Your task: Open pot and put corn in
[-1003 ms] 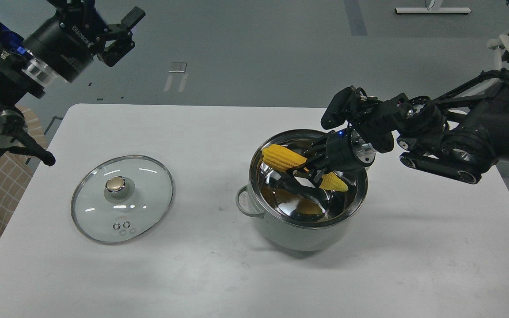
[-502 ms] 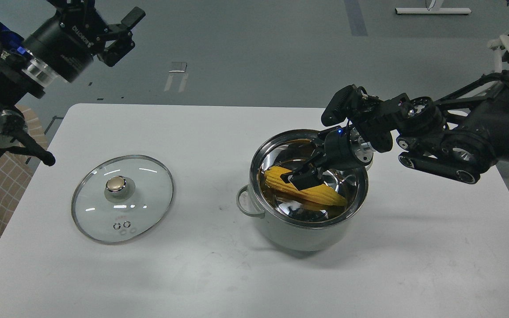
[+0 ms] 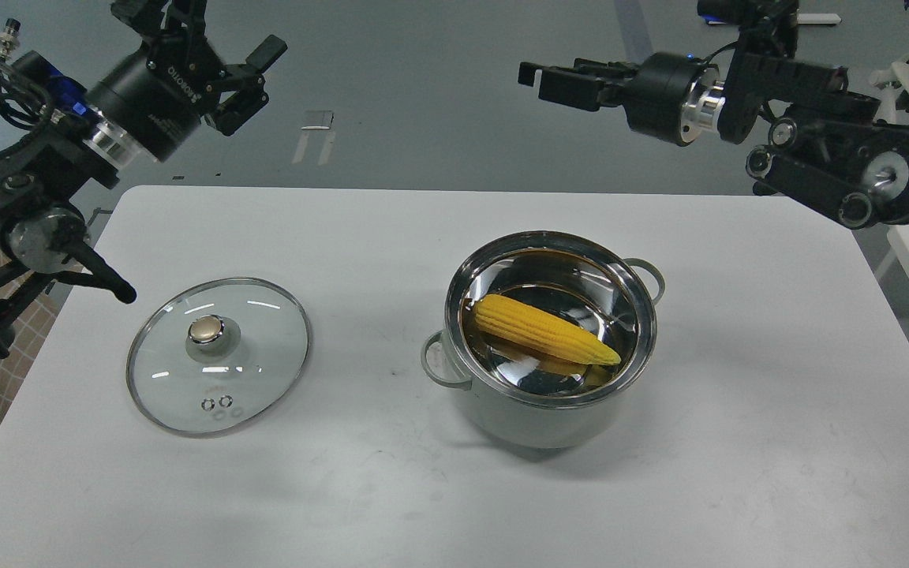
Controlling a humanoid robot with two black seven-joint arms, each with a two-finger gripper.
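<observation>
The pale grey-green pot [image 3: 537, 426] stands uncovered on the white table, right of centre. The yellow corn cob [image 3: 541, 330] lies inside it on the steel bottom, pointed end to the right. My right gripper [image 3: 551, 80] is open and empty, high above the far edge of the table and behind the pot. My left gripper [image 3: 253, 81] is open and empty, raised above the table's far left corner.
The flat glass lid [image 3: 257, 371] with its gold knob lies on the table [image 3: 360, 489] left of the pot. My left arm's elbow parts hang over the table's left edge.
My right gripper let go of the corn, which dropped flat into the pot, then rose up and back out of the pot. My left arm shifted slightly right.
</observation>
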